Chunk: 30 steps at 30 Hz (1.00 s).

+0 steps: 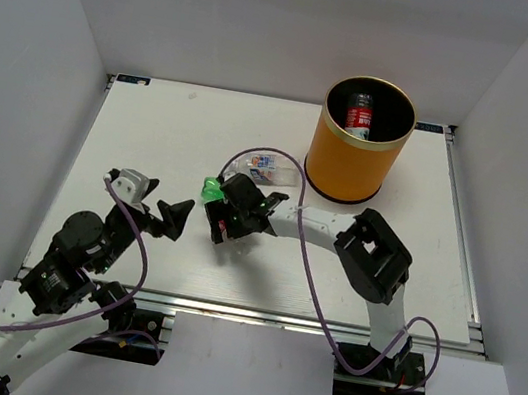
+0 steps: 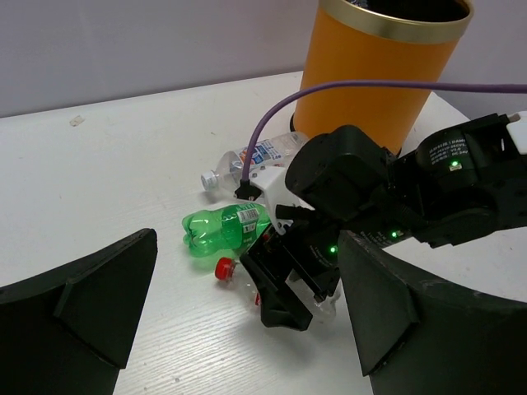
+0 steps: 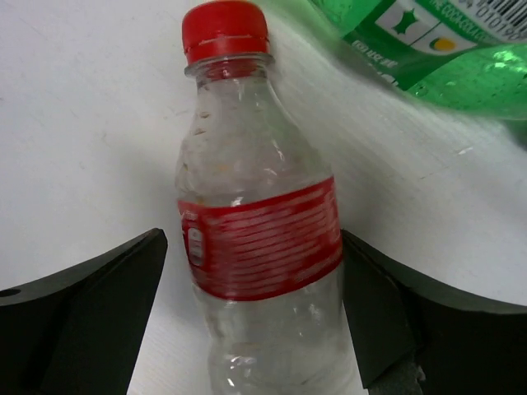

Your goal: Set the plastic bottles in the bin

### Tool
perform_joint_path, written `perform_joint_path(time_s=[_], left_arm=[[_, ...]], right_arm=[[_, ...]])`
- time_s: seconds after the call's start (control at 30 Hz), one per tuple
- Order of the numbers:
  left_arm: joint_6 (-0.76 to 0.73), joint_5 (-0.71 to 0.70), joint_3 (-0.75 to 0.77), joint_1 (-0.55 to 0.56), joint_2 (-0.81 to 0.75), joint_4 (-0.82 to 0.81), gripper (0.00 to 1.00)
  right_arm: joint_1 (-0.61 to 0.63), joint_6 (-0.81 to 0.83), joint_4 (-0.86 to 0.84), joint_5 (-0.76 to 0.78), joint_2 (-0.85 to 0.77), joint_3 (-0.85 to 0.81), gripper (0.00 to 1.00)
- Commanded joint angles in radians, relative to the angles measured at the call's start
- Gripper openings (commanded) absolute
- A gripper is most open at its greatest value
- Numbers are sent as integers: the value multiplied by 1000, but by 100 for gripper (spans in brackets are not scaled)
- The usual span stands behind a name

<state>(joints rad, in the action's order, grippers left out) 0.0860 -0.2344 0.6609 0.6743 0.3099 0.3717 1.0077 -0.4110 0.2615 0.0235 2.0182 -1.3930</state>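
Right wrist view: the right gripper (image 3: pixel 254 247) stands released, its jaws spread wide, with a clear bottle (image 3: pixel 247 156) lying on the table (image 3: pixel 74 123) between them. The red cap (image 3: pixel 225 29) points away from the wrist, and the red label sits level with the fingertips. White table shows between the left finger and the bottle. The right finger is just beside the label; whether it touches cannot be told.

A green bottle (image 3: pixel 461 74) lies just past the cap, to the right. In the left wrist view a third bottle (image 2: pixel 255 156) with a blue-and-white label lies beyond the green one, near the foot of the bin (image 2: pixel 370 90).

From above, the bin stands at the far right of the table and holds one bottle (image 1: pixel 360 115). The left gripper (image 1: pixel 171 218) hangs open to the left of the right gripper, apart from every bottle.
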Motion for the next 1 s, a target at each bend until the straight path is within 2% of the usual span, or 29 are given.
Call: perform_joint_path(time_s=[0.0, 0.07, 0.1, 0.2, 0.23, 0.3, 0.33, 0.4, 0.47, 0.6, 0.7, 0.83, 0.87, 0.93, 0.97], left_arm=[[-6, 14, 2, -4, -6, -13, 100], [-6, 4, -7, -4, 20, -13, 100], [3, 4, -7, -4, 34, -25, 100], [55, -40, 3, -4, 130, 5, 100], [73, -71, 14, -4, 164, 21, 100], [124, -138, 51, -4, 266, 82, 100], [208, -222, 78, -13, 303, 110, 100], [291, -276, 115, -13, 410, 206, 100], [461, -305, 169, -13, 483, 286, 100], [624, -306, 169, -13, 505, 262, 100], [693, -280, 148, -13, 541, 211, 100], [678, -183, 186, -13, 681, 182, 100], [654, -171, 210, -13, 710, 182, 100], [572, -160, 238, -13, 790, 173, 100], [441, -126, 261, -13, 813, 164, 100]], right_arm=[[26, 72, 25, 114, 42, -40, 87], [35, 134, 25, 134, 45, -38, 81], [37, 147, 25, 121, 37, -31, 62], [28, 231, 13, 12, -5, 5, 28], [28, 248, 19, -3, -16, 14, 10], [28, 320, 25, -81, -68, 57, 0], [25, 355, 39, -108, -125, 66, 0], [20, 376, 74, -94, -174, 78, 0], [-41, 437, 81, -30, -319, 107, 0], [-119, 451, 107, 64, -488, 123, 0], [-181, 507, 105, 116, -617, 117, 0], [-245, 616, 67, 179, -762, 62, 0], [-257, 635, 5, 199, -776, 52, 0], [-293, 731, -62, 292, -802, 45, 0], [-320, 754, -185, 326, -802, 52, 0]])
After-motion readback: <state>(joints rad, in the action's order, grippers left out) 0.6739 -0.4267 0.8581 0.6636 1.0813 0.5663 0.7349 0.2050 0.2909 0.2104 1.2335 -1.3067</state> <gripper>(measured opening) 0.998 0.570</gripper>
